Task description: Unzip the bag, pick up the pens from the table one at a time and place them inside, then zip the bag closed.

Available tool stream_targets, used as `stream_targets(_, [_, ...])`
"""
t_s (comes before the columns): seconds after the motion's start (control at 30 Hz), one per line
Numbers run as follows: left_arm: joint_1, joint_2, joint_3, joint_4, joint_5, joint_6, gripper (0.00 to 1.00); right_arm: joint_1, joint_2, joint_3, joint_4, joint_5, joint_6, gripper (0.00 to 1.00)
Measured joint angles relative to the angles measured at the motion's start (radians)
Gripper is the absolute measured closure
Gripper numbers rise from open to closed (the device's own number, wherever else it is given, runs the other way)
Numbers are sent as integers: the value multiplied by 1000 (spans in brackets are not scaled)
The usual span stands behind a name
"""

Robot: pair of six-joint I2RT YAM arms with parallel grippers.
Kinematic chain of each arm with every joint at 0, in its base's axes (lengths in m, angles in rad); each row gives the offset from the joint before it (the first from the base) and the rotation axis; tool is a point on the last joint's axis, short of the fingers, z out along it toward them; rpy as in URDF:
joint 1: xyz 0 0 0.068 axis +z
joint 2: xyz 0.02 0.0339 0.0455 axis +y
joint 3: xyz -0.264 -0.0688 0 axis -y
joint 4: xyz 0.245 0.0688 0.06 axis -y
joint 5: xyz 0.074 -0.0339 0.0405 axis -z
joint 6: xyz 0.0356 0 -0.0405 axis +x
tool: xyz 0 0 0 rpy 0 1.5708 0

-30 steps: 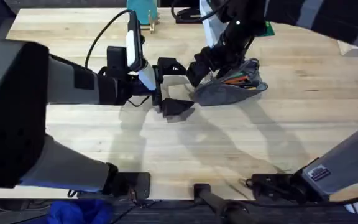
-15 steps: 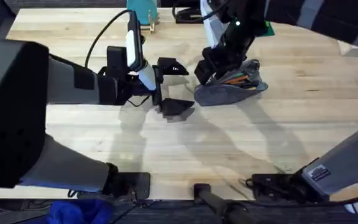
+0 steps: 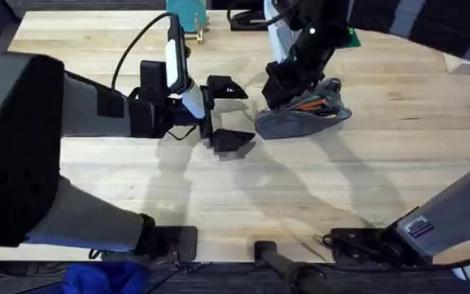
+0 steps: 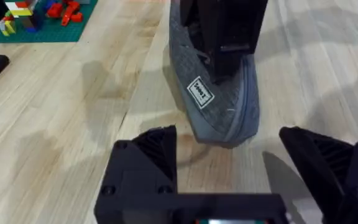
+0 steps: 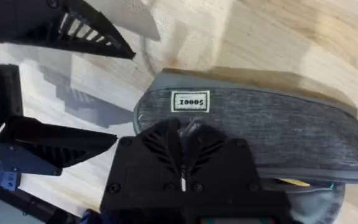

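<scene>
The grey-blue bag (image 3: 304,121) lies on the table (image 3: 365,171) right of centre, with a white label (image 5: 188,101) near its left end. Pens (image 3: 312,103) show as orange and dark lines in its open mouth toward the right. My right gripper (image 3: 282,88) sits on top of the bag's left part, its fingers (image 5: 166,146) pressed together on the zipper line, seemingly on the pull. My left gripper (image 3: 228,114) hangs open just left of the bag, and the bag's end (image 4: 219,106) lies ahead of its spread fingers (image 4: 148,162).
A green brick plate (image 4: 39,18) with coloured bricks lies at the table's far side. A teal object (image 3: 188,12) stands at the back edge. Bare wood stretches in front of the bag and to its right.
My right gripper has closed its fingers on the top of the bag, at about the same place on its left part. The left arm has stayed still and open.
</scene>
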Motion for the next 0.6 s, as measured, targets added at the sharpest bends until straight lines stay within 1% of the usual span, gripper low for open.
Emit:
stream_targets(0.4, [0,0,0,1,0,0,5,0,-3,0,-6,0,1,966])
stream_targets(0.6, [0,0,0,3,0,0,5,0,-68,-2,-19,0,3,966])
